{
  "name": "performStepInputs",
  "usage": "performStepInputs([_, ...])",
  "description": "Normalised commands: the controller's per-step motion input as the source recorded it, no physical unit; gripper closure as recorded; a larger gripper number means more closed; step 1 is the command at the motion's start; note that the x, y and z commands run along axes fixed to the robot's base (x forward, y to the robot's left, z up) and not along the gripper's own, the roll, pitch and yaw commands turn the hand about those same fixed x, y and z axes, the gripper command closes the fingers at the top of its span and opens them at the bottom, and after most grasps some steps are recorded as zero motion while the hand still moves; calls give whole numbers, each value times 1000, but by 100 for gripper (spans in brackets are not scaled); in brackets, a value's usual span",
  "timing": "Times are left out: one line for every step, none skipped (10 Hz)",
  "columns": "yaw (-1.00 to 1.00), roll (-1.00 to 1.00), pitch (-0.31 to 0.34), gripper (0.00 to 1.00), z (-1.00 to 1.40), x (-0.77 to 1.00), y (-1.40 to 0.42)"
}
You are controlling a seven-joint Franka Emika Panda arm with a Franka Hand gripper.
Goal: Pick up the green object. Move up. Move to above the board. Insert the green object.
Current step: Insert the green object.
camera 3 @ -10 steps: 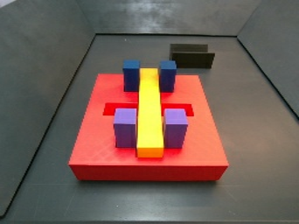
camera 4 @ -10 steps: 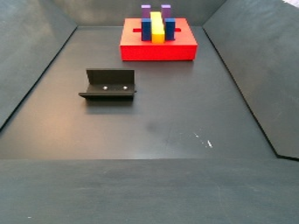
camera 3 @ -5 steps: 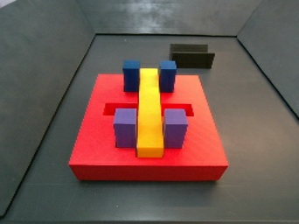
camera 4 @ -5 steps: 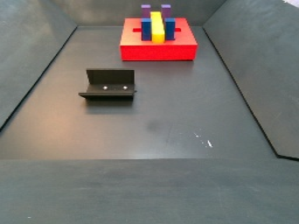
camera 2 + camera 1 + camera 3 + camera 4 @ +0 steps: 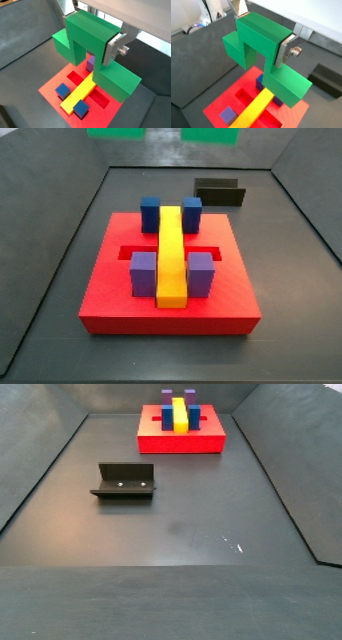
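Both wrist views: gripper [image 5: 264,34] clenched on the green object [image 5: 264,60] by its raised middle arch, high above the board [image 5: 63,80]. A side view catches only green bits [image 5: 118,132] at the top edge, above the far side of the board [image 5: 107,293]; in the view with the fixture [image 5: 124,482], object & gripper are out of frame. Object's long axis crosses the yellow bar [image 5: 80,91] at an angle. Board recess holds yellow bar, purple blocks [image 5: 144,274], dark blue blocks [image 5: 151,212].

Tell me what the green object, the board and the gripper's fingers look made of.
Green object, shut in the gripper above the board: probably matte plastic, flat even colour. Board: likely the same, in red. Fingers: seemingly bare metal, silvery with a screw head.
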Motion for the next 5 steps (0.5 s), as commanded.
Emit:
performStepInputs([11, -86, -111, 100, -634, 191, -94])
performStepInputs([14, -74, -116, 100, -614, 257, -109])
performStepInputs([29, -57, -124, 100, -594, 306, -120])
performStepInputs([49, -21, -144, 100, -577, 463, -134])
performStepInputs([54, 0, -149, 100, -546, 586, -111])
